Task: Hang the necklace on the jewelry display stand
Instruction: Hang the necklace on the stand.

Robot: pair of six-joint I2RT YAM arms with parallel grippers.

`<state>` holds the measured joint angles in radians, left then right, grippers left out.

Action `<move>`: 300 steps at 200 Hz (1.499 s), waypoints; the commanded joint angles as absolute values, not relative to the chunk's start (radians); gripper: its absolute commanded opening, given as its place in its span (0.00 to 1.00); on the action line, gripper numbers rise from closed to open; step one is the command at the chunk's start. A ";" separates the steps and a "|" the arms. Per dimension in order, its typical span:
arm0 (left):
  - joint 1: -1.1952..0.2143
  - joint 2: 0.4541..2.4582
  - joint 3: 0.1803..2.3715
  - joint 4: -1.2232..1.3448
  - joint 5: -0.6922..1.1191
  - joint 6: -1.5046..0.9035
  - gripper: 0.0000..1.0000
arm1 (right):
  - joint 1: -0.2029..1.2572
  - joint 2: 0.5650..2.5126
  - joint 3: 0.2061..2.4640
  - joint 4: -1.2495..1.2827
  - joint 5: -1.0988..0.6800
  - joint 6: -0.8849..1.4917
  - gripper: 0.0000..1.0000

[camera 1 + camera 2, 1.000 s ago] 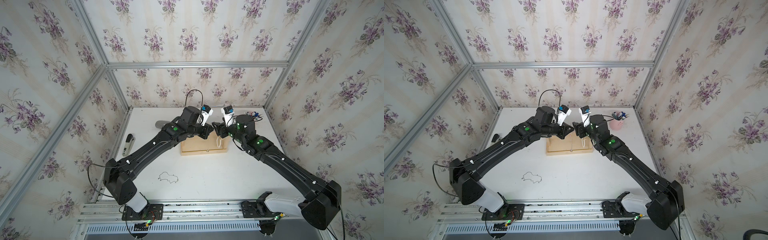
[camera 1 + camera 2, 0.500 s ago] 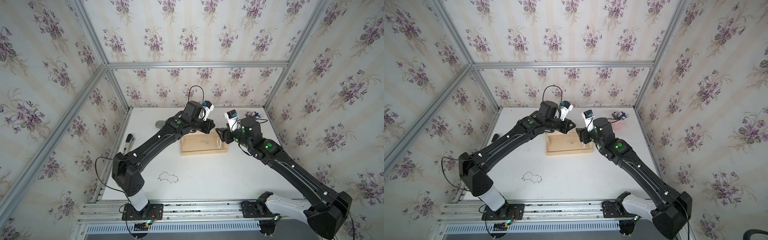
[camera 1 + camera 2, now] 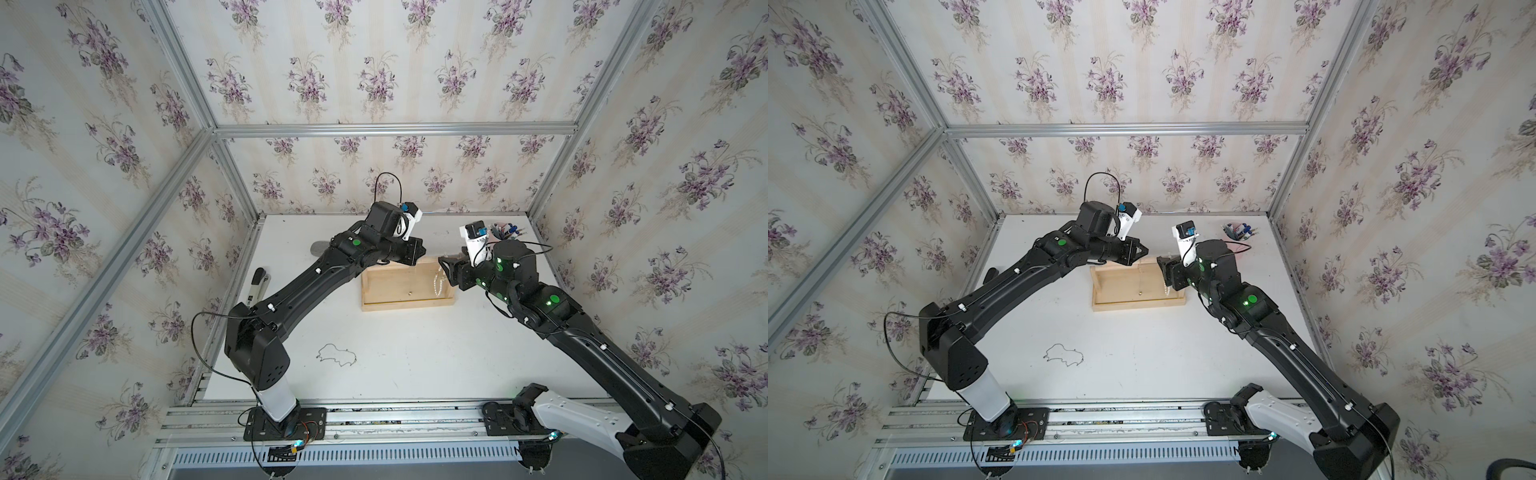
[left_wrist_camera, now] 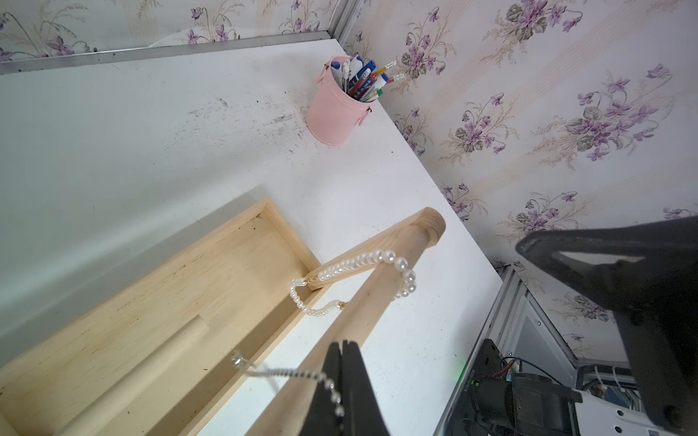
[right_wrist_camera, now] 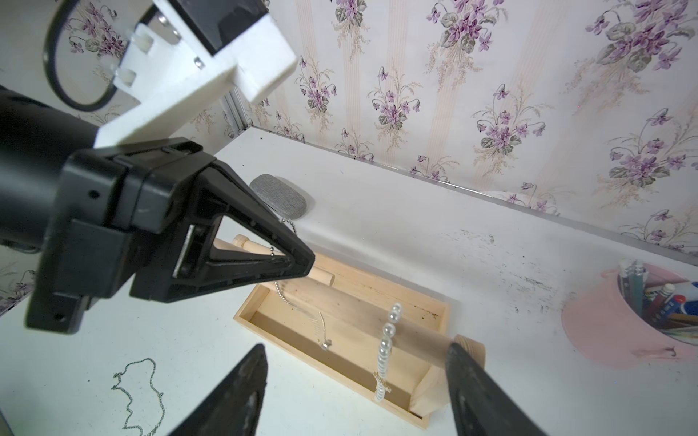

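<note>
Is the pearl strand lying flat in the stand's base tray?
No, the pearl strand hangs draped over the stand's top rail.

stand (image 3: 399, 286) front: table (image 3: 436, 357) open, loose chain (image 3: 336, 356) lying | rail (image 4: 377, 298) right end: pearl strand (image 4: 362, 259) | far corner: pen cup (image 4: 332, 113)

You've got the stand (image 3: 407, 306) mid-table (image 3: 436, 357), twd the back. Pearl strand (image 4: 377, 256) sits over its rail nr the right end. Pendant necklace (image 4: 287, 373) dangles left of it, above the tray. Loose chain (image 3: 337, 356) lies in front. Pen cup (image 3: 1236, 231) is back-right, stapler (image 3: 257, 282) at left edge, pad (image 5: 277, 196) behind-left of stand.
</note>
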<state>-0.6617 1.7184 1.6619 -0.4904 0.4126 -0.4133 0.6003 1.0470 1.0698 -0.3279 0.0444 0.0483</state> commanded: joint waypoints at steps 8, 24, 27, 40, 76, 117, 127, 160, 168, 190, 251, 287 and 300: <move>-0.662 1.717 1.657 -0.480 0.455 -0.438 0.00 | 0.601 1.030 1.063 -0.315 0.075 0.060 0.74; -0.666 1.713 1.654 -0.476 0.466 -0.446 0.00 | 0.601 1.019 1.052 -0.304 0.091 0.064 0.74; -0.667 1.711 1.654 -0.476 0.465 -0.446 0.00 | 0.601 1.017 1.051 -0.302 0.095 0.066 0.74; -0.672 1.706 1.654 -0.477 0.463 -0.444 0.00 | 0.601 1.008 1.043 -0.292 0.109 0.069 0.75; -0.677 1.703 1.642 -0.483 0.456 -0.440 0.01 | 0.600 0.994 1.034 -0.286 0.131 0.072 0.75; -0.690 1.702 1.631 -0.488 0.446 -0.438 0.02 | 0.601 0.987 1.030 -0.285 0.143 0.073 0.75; -0.692 1.700 1.629 -0.489 0.443 -0.435 0.02 | 0.601 0.988 1.031 -0.286 0.141 0.074 0.75; -0.693 1.697 1.628 -0.494 0.434 -0.430 0.03 | 0.601 0.986 1.024 -0.285 0.141 0.077 0.75; -0.693 1.697 1.628 -0.494 0.432 -0.427 0.04 | 0.601 0.986 1.022 -0.284 0.141 0.077 0.75; -0.693 1.697 1.628 -0.499 0.423 -0.420 0.06 | 0.601 0.984 1.020 -0.284 0.141 0.080 0.75; -0.693 1.688 1.625 -0.500 0.417 -0.412 0.24 | 0.601 0.980 1.019 -0.284 0.141 0.081 0.75; -0.694 1.679 1.624 -0.497 0.415 -0.412 0.26 | 0.601 0.980 1.017 -0.284 0.141 0.083 0.75; -0.693 1.678 1.630 -0.497 0.415 -0.408 0.26 | 0.601 0.979 1.020 -0.285 0.141 0.083 0.75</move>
